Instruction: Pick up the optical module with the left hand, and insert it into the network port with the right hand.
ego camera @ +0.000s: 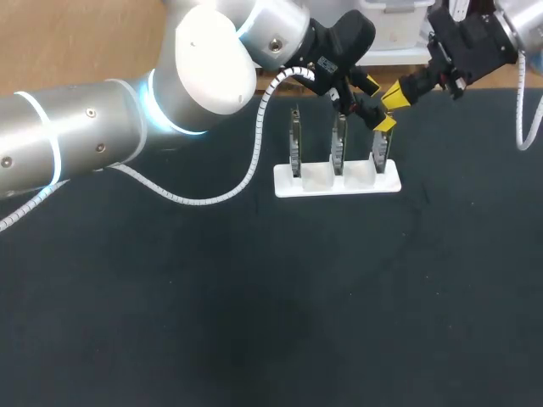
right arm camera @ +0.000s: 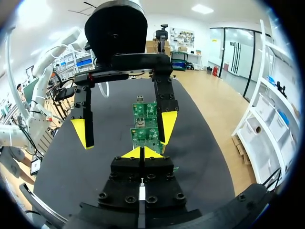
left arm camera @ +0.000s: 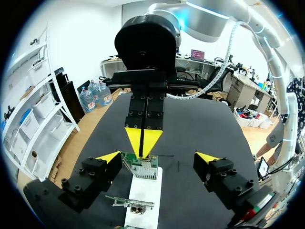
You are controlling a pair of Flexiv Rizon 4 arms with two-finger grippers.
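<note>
Up at 12–1 o'clock on the desk, head view: white holder with three boards standing on edge in a row, long axes upright. Both arms crowd the 1 o'clock end. Right gripper sits just above the end board, jaws pressed together. Left gripper is at the same spot, jaws spread wide, one tip to each side of the right one. Neither the optical module nor the network port shows as a separate part here.

Left wrist view: own jaws released and well apart, nothing touching either tip. Dead ahead between them hangs the right gripper, tips closed into one wedge pointing down at the end board's top edge. They're very close, but contact can't be confirmed. Middle board sits nearer the wrist, along the holder.

Right wrist view: own jaws clenched tip to tip. Can't tell whether anything thin sits between them. Boards line up straight ahead, end board nearest, with the left gripper's open fingers flanking the row.

Judgement: the move turns on the vertical line from the right tips down to the end board. Right arm is nearer and on axis. Left holds nothing. With no module visible, either the pick isn't done or the part is hidden.
</note>
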